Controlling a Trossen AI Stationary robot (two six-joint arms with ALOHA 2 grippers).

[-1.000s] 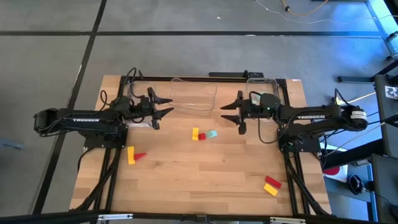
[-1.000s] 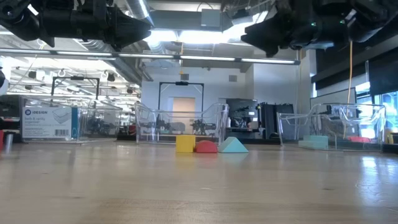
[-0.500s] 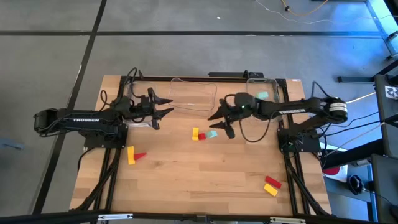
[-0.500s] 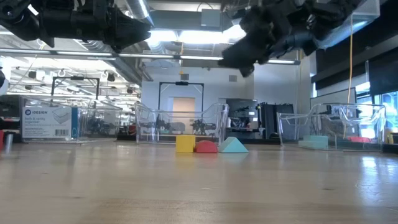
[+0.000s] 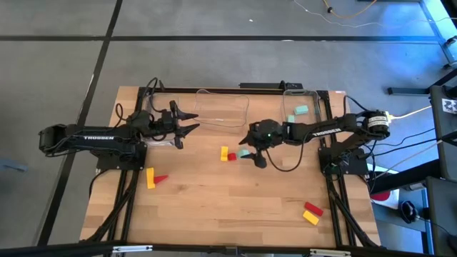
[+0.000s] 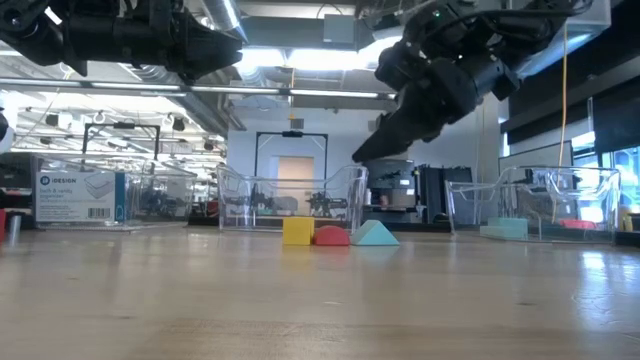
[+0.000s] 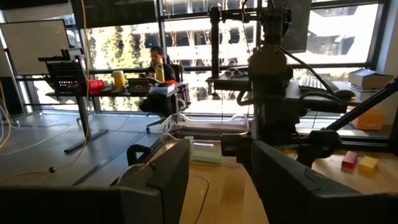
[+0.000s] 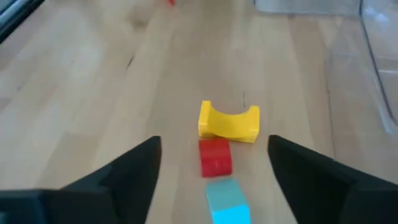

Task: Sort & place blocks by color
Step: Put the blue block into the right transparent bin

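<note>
Reaching over the middle of the table (image 5: 214, 207), your right gripper (image 5: 251, 148) hangs above a row of three blocks with its fingers spread wide and nothing between them.

Row under the gripper, three items, touching or nearly so:
- one yellow arch block (image 8: 228, 122), notch facing away from the wrist camera, long axis lying across the row;
- one red block (image 8: 215, 156), squarish, in the middle;
- one teal block (image 8: 228, 203), nearest the wrist camera. In the low view it shows a sloped, wedge-like outline (image 6: 375, 235).
The row itself runs straight out from between the fingers.

Left side of the table, two items: one yellow bar (image 5: 151, 178), long axis running toward the near edge, with one red piece (image 5: 161, 178) touching its side.

Near right corner, two items: one red bar (image 5: 313, 208) and one yellow bar (image 5: 310, 218), side by side, both lying on a diagonal.

Right clear bin (image 5: 314, 96): you can see two teal blocks (image 5: 302, 110) inside.

Your left gripper (image 5: 187, 121) waits near the middle clear bin (image 5: 223, 111), fingers apart and empty.
</note>
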